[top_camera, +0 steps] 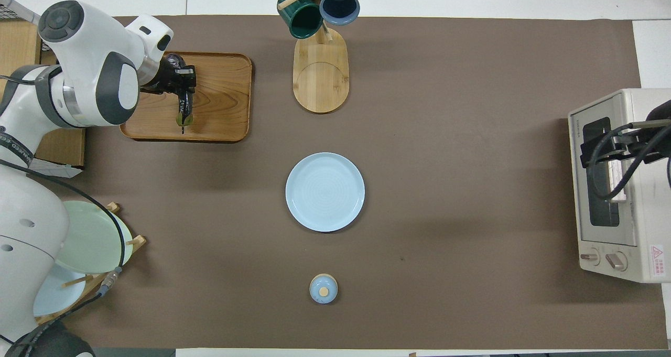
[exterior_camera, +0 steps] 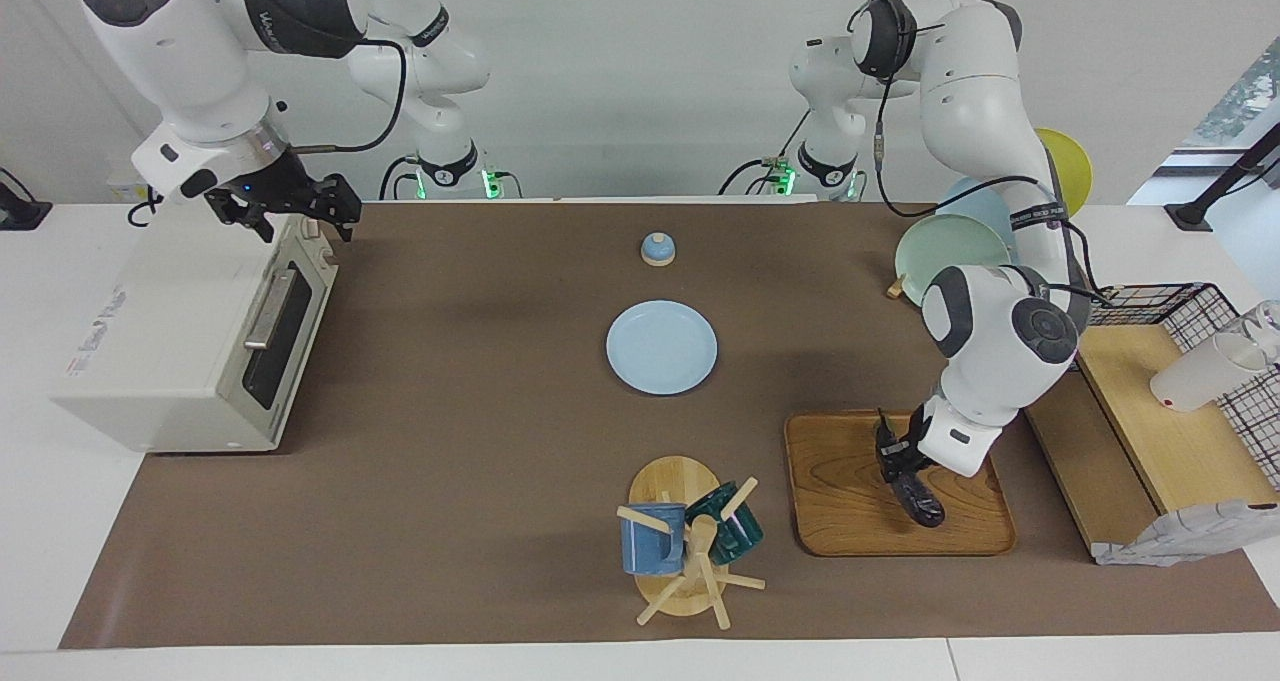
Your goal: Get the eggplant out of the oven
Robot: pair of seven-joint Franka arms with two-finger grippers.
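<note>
The dark purple eggplant lies on a wooden tray toward the left arm's end of the table. Its thin stem end points toward the robots. My left gripper is down on the tray, shut on the eggplant's thicker part. The white oven stands at the right arm's end with its glass door closed, so its inside is hidden. My right gripper hangs open over the oven's top front edge, holding nothing.
A light blue plate sits mid-table, with a small blue lid nearer the robots. A mug tree with a blue and a green mug stands beside the tray. A plate rack and a black wire basket shelf are by the left arm.
</note>
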